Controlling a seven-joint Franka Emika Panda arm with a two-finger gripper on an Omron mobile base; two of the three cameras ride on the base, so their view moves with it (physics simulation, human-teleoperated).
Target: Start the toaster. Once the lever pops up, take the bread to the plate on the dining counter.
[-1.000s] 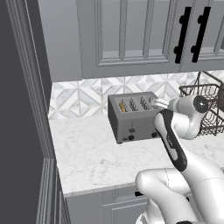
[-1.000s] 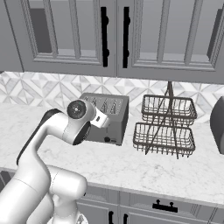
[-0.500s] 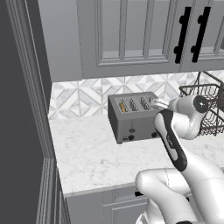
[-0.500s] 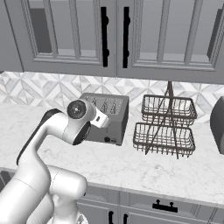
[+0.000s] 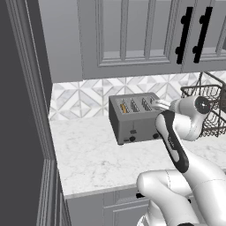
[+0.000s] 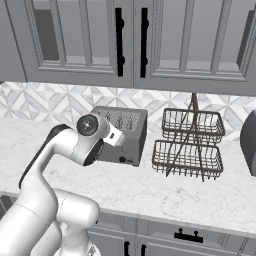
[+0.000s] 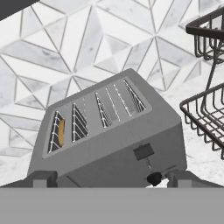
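bread [image 7: 61, 132] mostly sunk in slot; toaster [image 6: 121, 134] front partly behind arm; wire basket [image 7: 205, 105] cut off

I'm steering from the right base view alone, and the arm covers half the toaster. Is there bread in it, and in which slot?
Observer: Yes. The hand view shows the bread sunk in the end slot of the toaster, the one farthest from the wire rack.
Operator: Is the lever down?
Observer: Yes. The lever on the bread's side sits at the bottom of its slit, above a round knob.
Operator: And the fingers?
Observer: The fingers are spread wide and hold nothing.
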